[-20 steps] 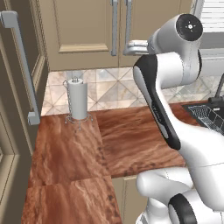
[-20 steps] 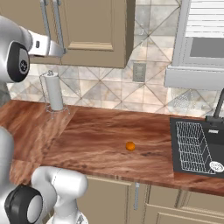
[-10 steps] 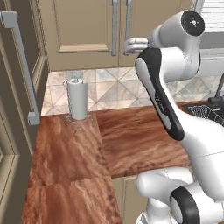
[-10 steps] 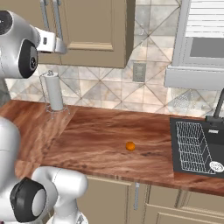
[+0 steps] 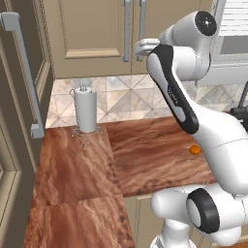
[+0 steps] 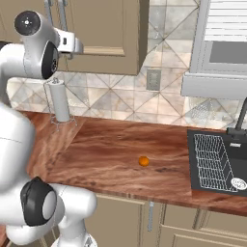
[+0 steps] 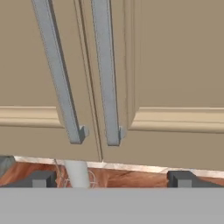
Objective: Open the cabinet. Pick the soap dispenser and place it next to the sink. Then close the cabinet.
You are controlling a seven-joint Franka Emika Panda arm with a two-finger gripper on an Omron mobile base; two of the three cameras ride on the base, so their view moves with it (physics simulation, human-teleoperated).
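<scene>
The cabinet [image 7: 175, 65] is shut, both beige doors flush. Its two grey bar handles [image 7: 105, 74] hang side by side just ahead of my gripper [image 7: 111, 178], whose fingertips [image 7: 41, 178] stand wide apart and open with nothing between them. From the left base view the gripper [image 5: 138, 48] is raised against the lower part of the cabinet [image 5: 92, 29] by the handles. In the right base view the gripper [image 6: 79, 46] sits at the same doors [image 6: 106, 29]. The sink [image 6: 192, 164] lies at the far right of the counter. The soap dispenser is hidden.
A white paper towel roll [image 5: 87, 110] stands on the counter under the cabinet. A small orange ball [image 6: 143, 161] lies mid-counter. A tall darker brown cabinet [image 5: 19, 121] with one grey handle stands at the left. A wire rack [image 6: 212, 161] fills the sink and a dark faucet [image 6: 241, 120] rises behind it.
My hand has crept a little closer to the cabinet's handles while the arm's upper joints turned. The jaws stayed open and the doors stayed shut.
</scene>
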